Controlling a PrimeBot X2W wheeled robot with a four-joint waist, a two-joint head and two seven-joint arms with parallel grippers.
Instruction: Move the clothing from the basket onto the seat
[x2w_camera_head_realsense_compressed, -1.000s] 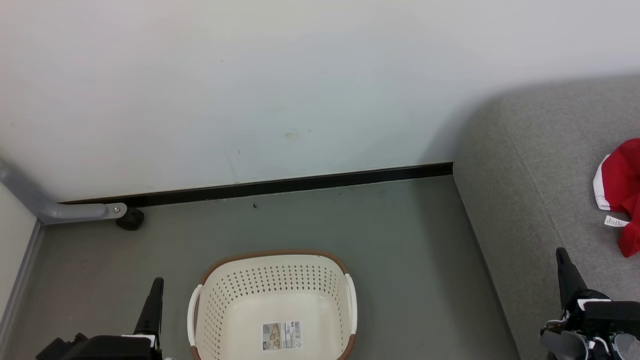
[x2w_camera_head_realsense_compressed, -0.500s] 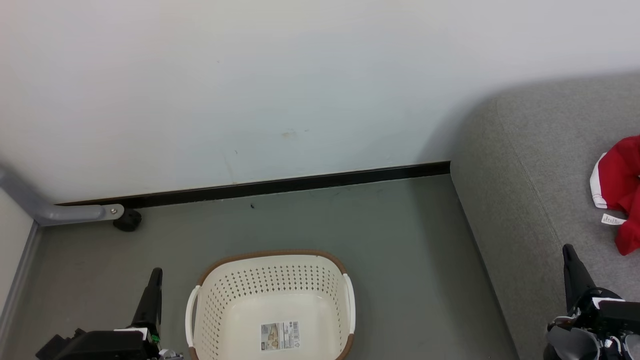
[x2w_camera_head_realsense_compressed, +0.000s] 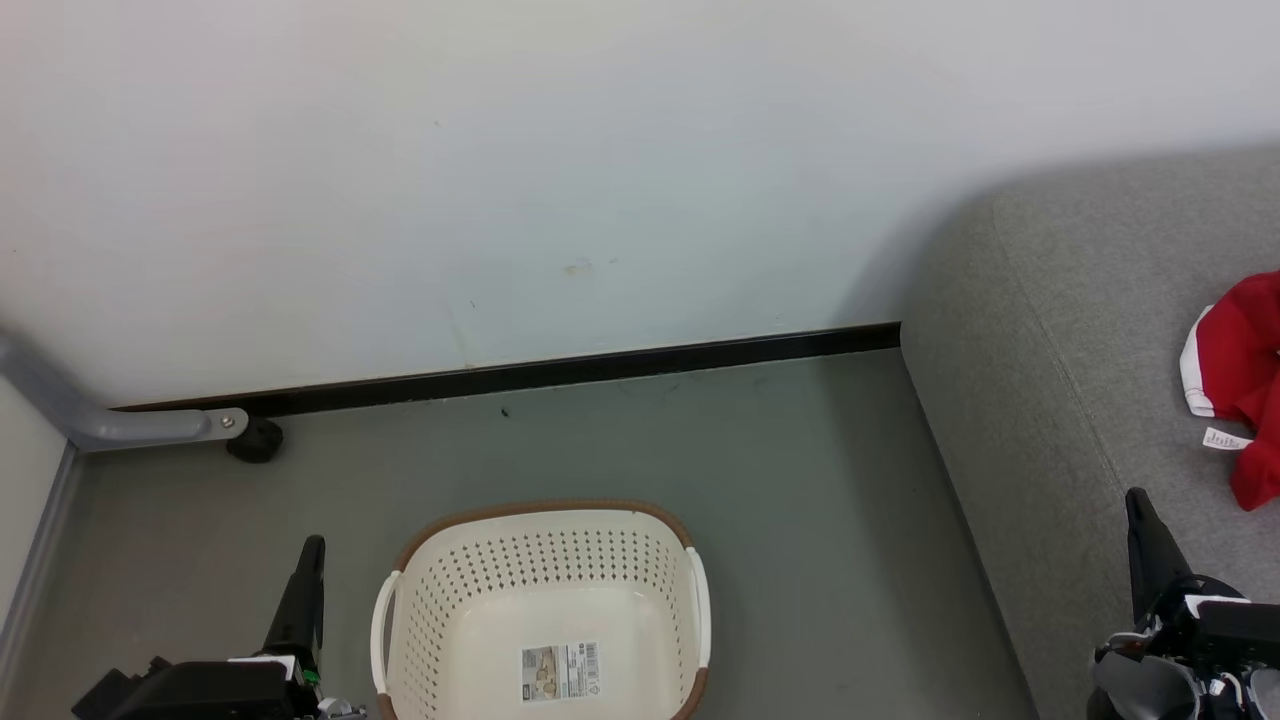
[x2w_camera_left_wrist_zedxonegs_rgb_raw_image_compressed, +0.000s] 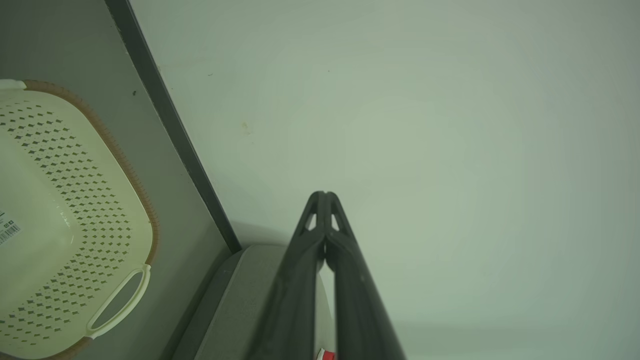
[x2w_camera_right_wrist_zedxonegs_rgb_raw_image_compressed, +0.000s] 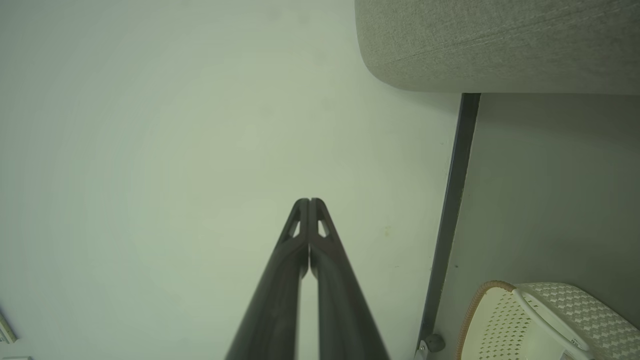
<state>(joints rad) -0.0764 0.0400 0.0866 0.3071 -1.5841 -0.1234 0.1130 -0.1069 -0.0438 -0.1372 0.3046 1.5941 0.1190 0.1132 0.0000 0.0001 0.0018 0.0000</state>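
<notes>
Grey metal tubing (x2w_camera_head_realsense_compressed: 110, 425) is running along the far left by the wall, and just to its right the left gripper (x2w_camera_head_realsense_compressed: 313, 550) is hanging beside the basket (x2w_camera_head_realsense_compressed: 545, 507), its fingers pressed together on nothing. The basket is standing on the floor (x2w_camera_head_realsense_compressed: 800, 480) with only a paper label (x2w_camera_head_realsense_compressed: 563, 670) showing on its bottom, so the unloading is looking finished. Further right, the seat (x2w_camera_head_realsense_compressed: 1050, 350) is taking up the corner, the right gripper (x2w_camera_head_realsense_compressed: 1137, 503) is hovering over its front part with fingers likewise together and empty, and the clothing (x2w_camera_head_realsense_compressed: 1235, 360) is lying on the seat at the far right, cut off by the picture's edge. Doing this step well is probably meaning checking the basket's near side, which is lying out of view, and keeping both arms tucked clear of the basket rim and the red fabric. Counting: 1 basket, 1 label, 1 seat, 2 grippers, and 1 red bundle; how many garments it is holding I cannot tell.
</notes>
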